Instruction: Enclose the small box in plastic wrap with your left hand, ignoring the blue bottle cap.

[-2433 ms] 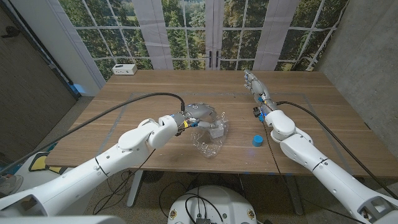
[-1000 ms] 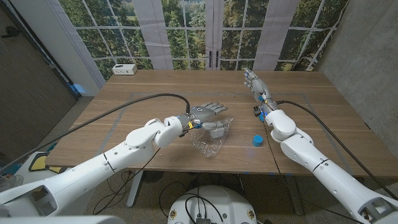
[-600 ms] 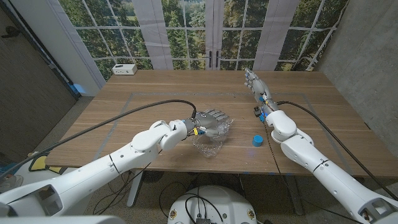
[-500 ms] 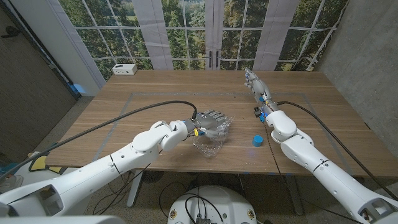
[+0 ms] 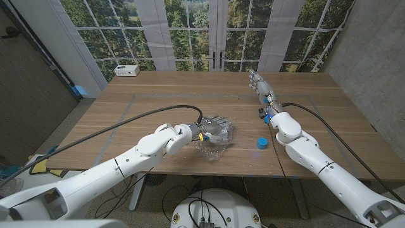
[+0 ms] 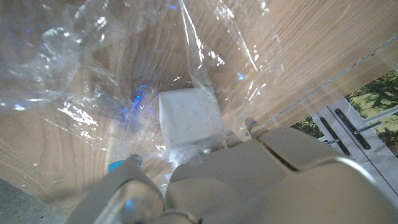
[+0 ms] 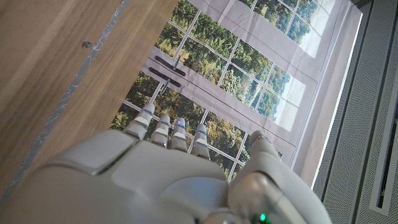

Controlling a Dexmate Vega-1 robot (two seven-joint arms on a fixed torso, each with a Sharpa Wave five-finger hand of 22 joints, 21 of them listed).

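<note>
Box point(image 6: 188, 119): small, white, at table point(image 5: 158, 95) centre, under crumpled clear wrap point(image 5: 212, 147). Left hand point(image 5: 215, 126): over the box, fingers open and straight (wrist view shows the box just beyond the fingers). Cap point(image 5: 261, 144): blue, at 3 o'clock from the box, apart from the wrap. Right hand point(image 5: 258, 83): at 1 o'clock, fingers straight and close together, holding nothing.
</note>
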